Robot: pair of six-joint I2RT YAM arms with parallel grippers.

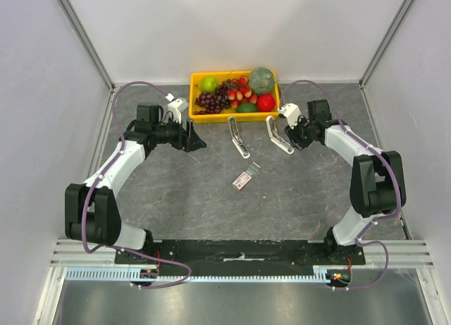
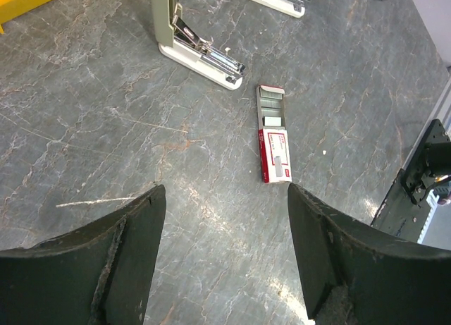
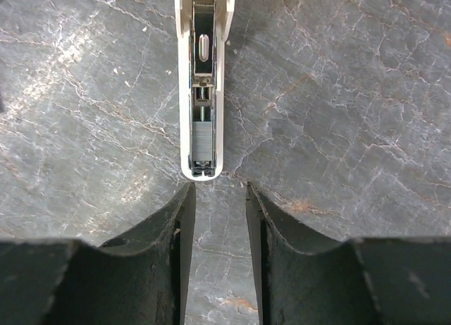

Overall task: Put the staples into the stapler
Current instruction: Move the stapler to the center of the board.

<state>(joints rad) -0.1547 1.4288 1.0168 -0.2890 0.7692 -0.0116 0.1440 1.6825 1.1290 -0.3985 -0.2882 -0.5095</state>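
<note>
Two grippers stand empty: the left gripper point(image 2: 225, 189) spread wide above the table point(image 2: 106, 127), the right gripper point(image 3: 219, 189) narrowly parted right at the end of the right stapler point(image 3: 204, 92), which lies opened. The staples box point(image 2: 273, 138) lies slid open on the table, near the left stapler point(image 2: 201, 53).

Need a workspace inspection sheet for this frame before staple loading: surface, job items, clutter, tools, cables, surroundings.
Surface: grey marbled tabletop, no damage seen.
Job's things: red-and-white cardboard staple box, slid partly open, flat at centre; white left stapler and white right stapler beyond it, both opened.
Clutter: yellow plastic tray of fruit at far edge.
Grippers: left tool open, empty; right tool narrowly open, empty, just short of right stapler's tip.
Cables: purple cables along both arms.
Surroundings: white walls, metal posts.
</note>
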